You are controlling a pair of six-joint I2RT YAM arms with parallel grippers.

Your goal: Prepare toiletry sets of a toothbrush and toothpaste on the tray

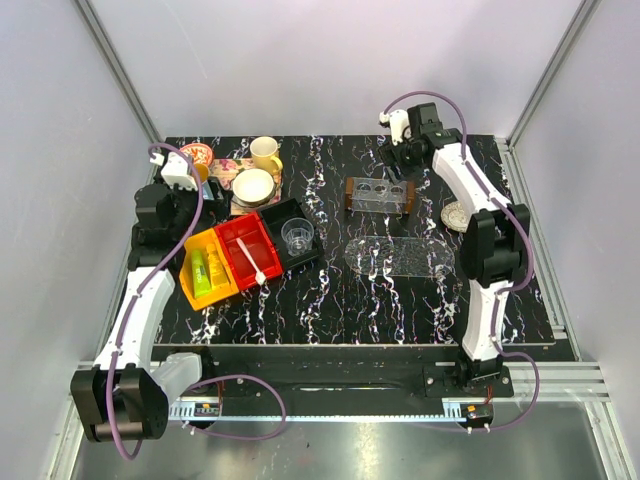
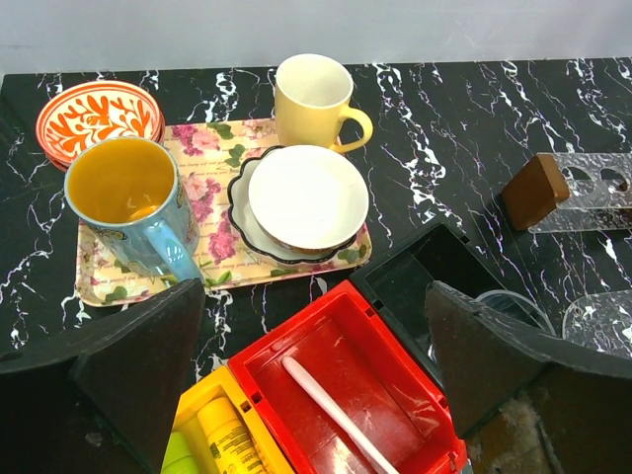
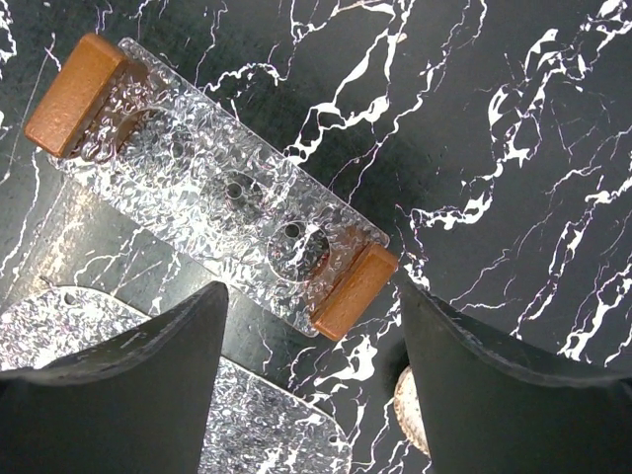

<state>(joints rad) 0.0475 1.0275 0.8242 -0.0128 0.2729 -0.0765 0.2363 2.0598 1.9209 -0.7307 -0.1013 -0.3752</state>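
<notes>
The left pincer (image 2: pixel 314 306) hangs released and empty, jaws spread wide, right above the red plastic bin (image 2: pixel 296 360). In that bin leans the slim white plastic toothbrush (image 2: pixel 334 410), head end up on the front rim, running from 11 to 5 o'clock in the left wrist view. At the bin's 9 o'clock, touching it, the yellow plastic bin (image 2: pixel 212 390) holds the toothpaste: an orange-yellow squeeze tube (image 2: pixel 227 434) with a lime green squeeze tube (image 2: pixel 173 456) just beside it. The right pincer (image 3: pixel 311 296) is likewise released and empty, over one brown end of the clear three-hole rack (image 3: pixel 217 188). The flat clear oval plastic tray (image 1: pixel 400 256) lies bare at the rack's 6 o'clock in the top view, well apart from the bins at its 9 o'clock.

The toothbrush looks light, stiff and smooth, likely to slip or pivot. I would close across mid-handle, jaws square to its length, clear of the bin walls. The tubes look soft: take the fuller body gently, not the flat end.
</notes>
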